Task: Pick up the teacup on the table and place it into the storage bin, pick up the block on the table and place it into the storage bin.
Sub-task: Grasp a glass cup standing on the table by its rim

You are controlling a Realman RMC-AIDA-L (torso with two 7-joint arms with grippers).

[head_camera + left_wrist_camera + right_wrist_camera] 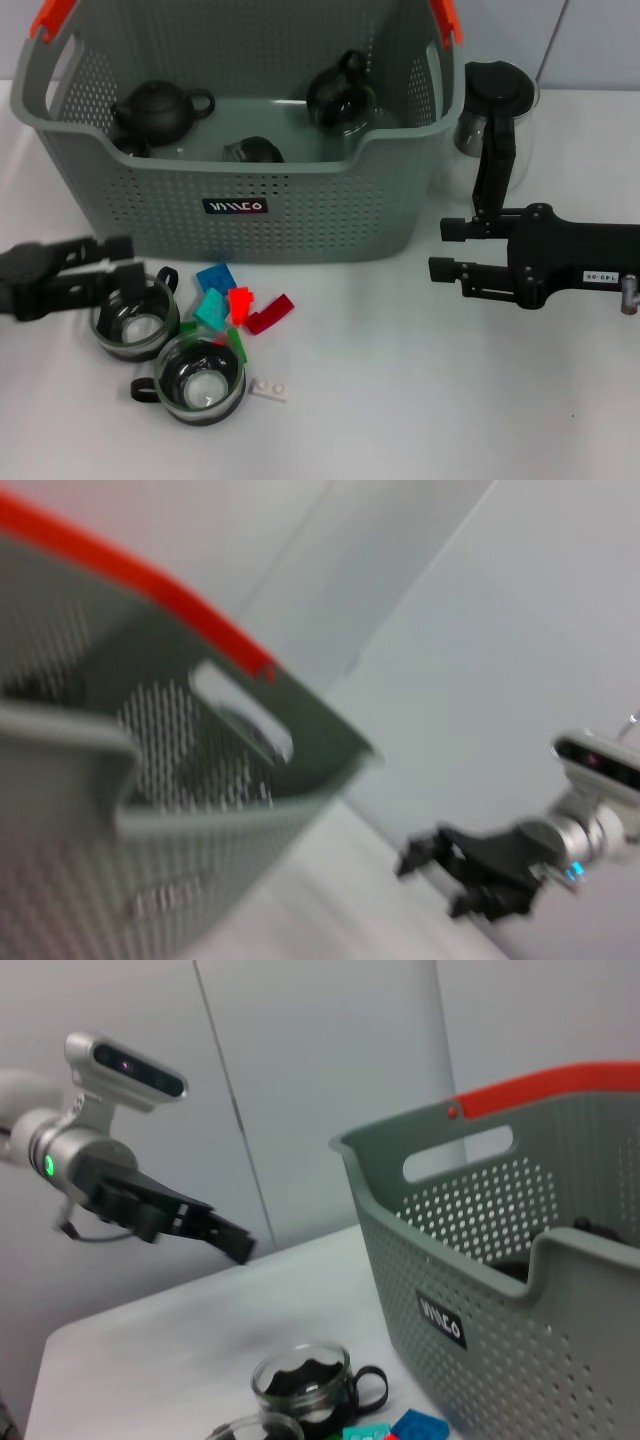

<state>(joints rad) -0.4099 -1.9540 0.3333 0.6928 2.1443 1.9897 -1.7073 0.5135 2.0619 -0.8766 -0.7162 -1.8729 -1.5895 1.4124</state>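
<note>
Teacup [133, 320], clear glass w/ black band, by left claw [125, 262].

table [420, 400]: white | storage bin [300, 215] | two teacups [135, 320] | blocks [235, 310] | glass pitcher [495, 110]

Table [400, 400]: plain white top, everything here stands on it.
Black teapot [158, 108]: round and lidded, upright, handle loop turned to the right, at the rear left.
Small dark cup [253, 151]: just forward and right of the teapot, low and only partly seen.
Glass pitcher [340, 95]: dark-topped, right of the teapot, well apart from it.
Glass carafe [497, 110]: black lid, standing at the far right rear.
Small pale flat piece [270, 389]: lying flat near the front edge.
Wall [300, 1080]: pale grey panels with an upright seam.
</note>
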